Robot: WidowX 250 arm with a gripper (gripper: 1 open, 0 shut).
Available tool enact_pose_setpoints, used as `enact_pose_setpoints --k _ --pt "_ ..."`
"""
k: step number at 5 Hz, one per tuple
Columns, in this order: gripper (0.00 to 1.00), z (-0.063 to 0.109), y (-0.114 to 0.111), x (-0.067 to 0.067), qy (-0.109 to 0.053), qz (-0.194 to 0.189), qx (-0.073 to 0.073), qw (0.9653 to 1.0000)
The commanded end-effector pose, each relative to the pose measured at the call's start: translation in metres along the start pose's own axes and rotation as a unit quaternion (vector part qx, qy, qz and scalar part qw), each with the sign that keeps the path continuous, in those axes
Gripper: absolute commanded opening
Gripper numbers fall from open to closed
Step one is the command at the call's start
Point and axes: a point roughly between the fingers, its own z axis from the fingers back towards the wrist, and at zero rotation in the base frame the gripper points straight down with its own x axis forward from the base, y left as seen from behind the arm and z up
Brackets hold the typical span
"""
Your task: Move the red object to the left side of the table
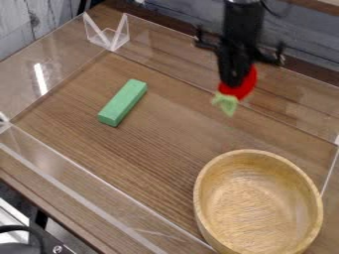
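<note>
Brown wood-grain bench (159,139) in front of us, ringed by low clear acrylic walls, with a dark backdrop behind the far edge. The black arm comes down from the top of the view, pointing straight down, and its tool (235,87) is pinched tight on the red object (236,83). That little red fruit hangs in the air, clear of the bench, its pale green leafy end (228,101) poking out below the tool, a bit blurred. It sits over the far right part of the bench, above the wood between the back wall and the bowl.

Down in the near right corner rests the round wooden bowl (259,203), well apart from the fruit. Off to the left, the flat green block (122,102) lies at a slant on the wood, well apart from the tool. In the far left corner stands a small clear acrylic piece (107,33), folded like a little tent.
</note>
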Motion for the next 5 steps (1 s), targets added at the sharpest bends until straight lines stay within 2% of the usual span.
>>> enact_pose_setpoints --k 1,3,4,5 --pt "0.00 0.027 0.041 0.003 -0.034 0.034 0.010 0.9988" --pt "0.00 0.022 0.110 -0.034 -0.024 0.056 0.045 0.9972" --pt "0.00 0.010 0.133 -0.039 -0.020 0.061 0.055 0.9964" --pt "0.00 -0.003 0.140 -0.035 -0.014 0.064 0.058 0.9962"
